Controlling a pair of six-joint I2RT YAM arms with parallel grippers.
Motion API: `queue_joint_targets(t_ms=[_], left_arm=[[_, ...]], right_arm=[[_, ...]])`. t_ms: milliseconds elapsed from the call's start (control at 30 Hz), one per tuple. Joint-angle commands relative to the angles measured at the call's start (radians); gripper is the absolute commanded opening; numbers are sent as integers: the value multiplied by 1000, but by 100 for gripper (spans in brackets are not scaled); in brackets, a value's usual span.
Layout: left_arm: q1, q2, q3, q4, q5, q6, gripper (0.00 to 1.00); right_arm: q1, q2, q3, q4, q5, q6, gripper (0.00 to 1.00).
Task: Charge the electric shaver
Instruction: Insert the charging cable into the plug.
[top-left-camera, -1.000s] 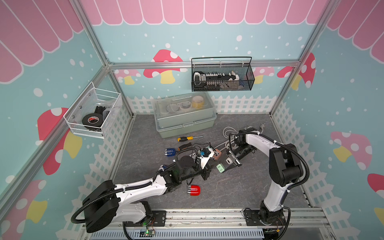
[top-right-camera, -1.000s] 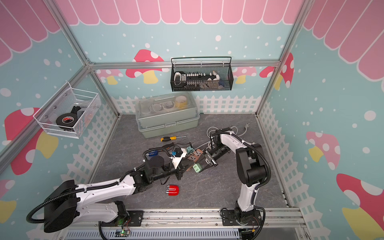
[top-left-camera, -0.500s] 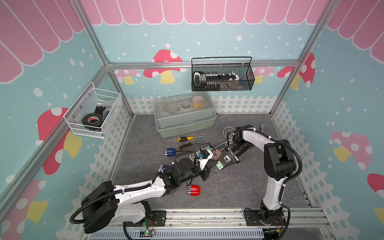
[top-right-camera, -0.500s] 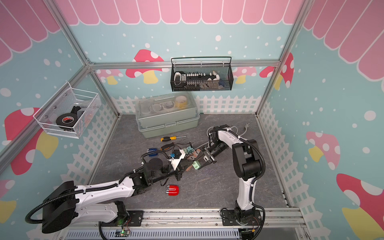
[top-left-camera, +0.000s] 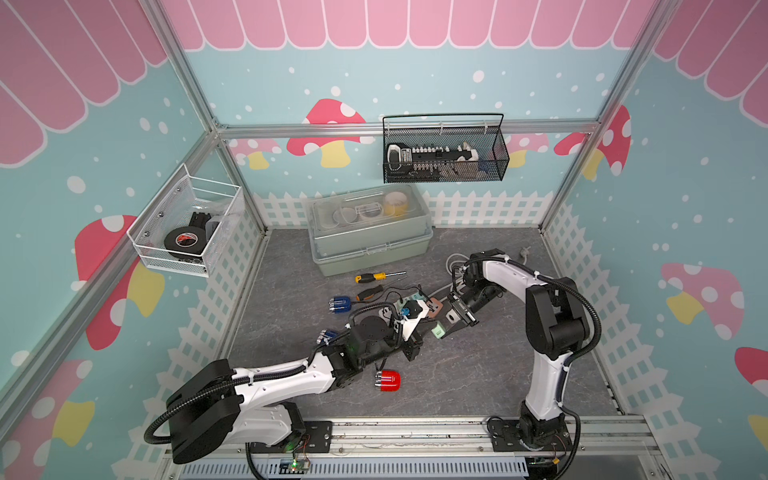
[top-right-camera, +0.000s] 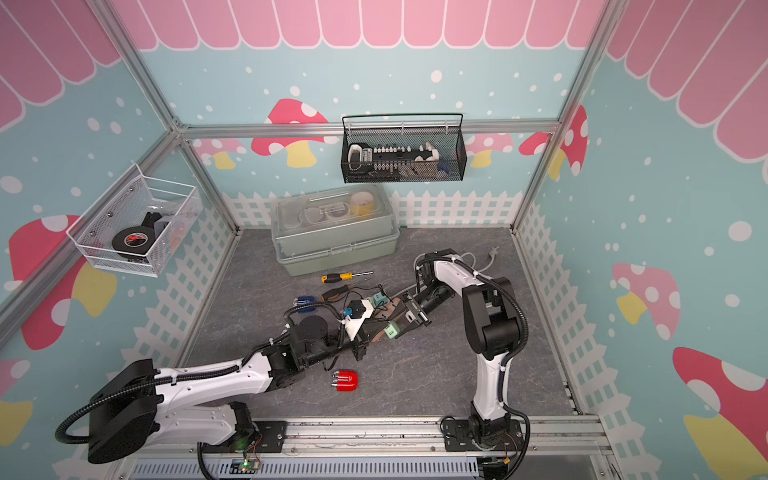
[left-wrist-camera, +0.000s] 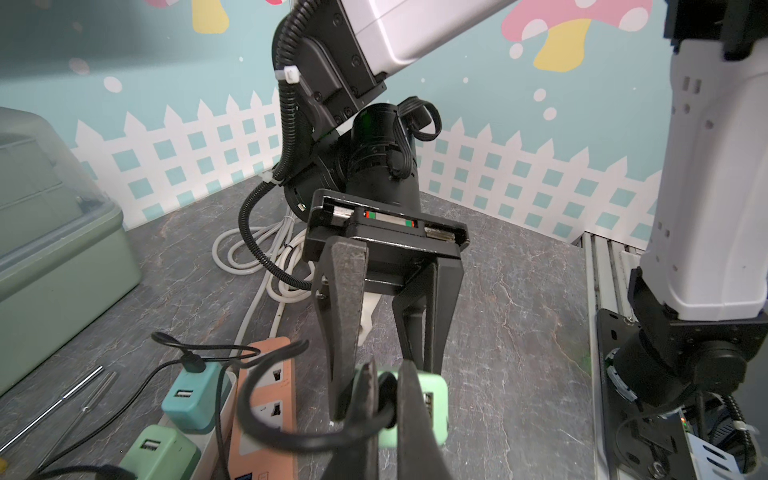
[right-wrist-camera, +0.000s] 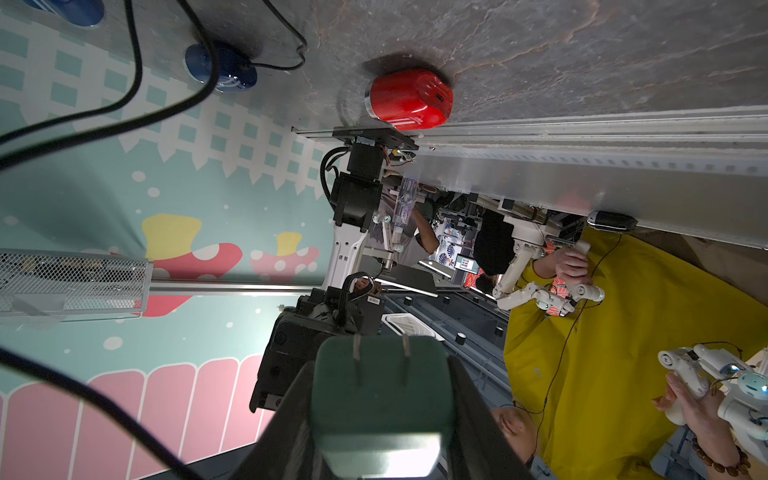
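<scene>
My right gripper (top-left-camera: 441, 330) is shut on a mint-green USB charger (top-left-camera: 438, 331), whose two prongs show in the right wrist view (right-wrist-camera: 380, 395). My left gripper (left-wrist-camera: 386, 399) is shut on the plug of a black cable (left-wrist-camera: 266, 432), pressed against the green charger (left-wrist-camera: 434, 411) at its port side. A red shaver (top-left-camera: 386, 380) lies near the front. Two blue shavers (top-left-camera: 340, 303) (top-left-camera: 326, 334) lie left of the grippers. In the right wrist view a thin black cable reaches one blue shaver (right-wrist-camera: 220, 66).
An orange power strip (left-wrist-camera: 266, 395) lies under the grippers, beside a white strip carrying a teal charger (left-wrist-camera: 191, 399) and another green one (left-wrist-camera: 162, 453). Two screwdrivers (top-left-camera: 374, 277) and a lidded grey box (top-left-camera: 370, 228) are behind. A white cord coil (left-wrist-camera: 249, 257) lies at back right.
The right arm's elbow has swung slightly left and back while the green charger stayed almost in place. The left arm has barely moved.
</scene>
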Motion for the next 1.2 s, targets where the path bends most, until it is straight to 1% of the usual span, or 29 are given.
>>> queue_joint_targets(t_ms=[0, 167, 400, 667, 833, 1167], left_arm=[[-5, 24, 11, -35, -23, 41, 0], [-5, 20, 3, -48, -44, 58, 0], [-5, -7, -2, -81, -69, 76, 0], [-3, -22, -6, -112, -63, 82, 0], [-5, 7, 9, -111, -39, 84, 0], [-3, -21, 5, -140, -72, 108, 0]], right_arm=[[12, -10, 19, -101, -62, -17, 0], [13, -28, -3, -100, -63, -8, 0], [11, -19, 12, -101, -56, -6, 0], [8, -23, 8, -101, -51, -10, 0], [8, -28, 9, -101, -51, -5, 0], [9, -47, -32, -100, -47, -17, 0]])
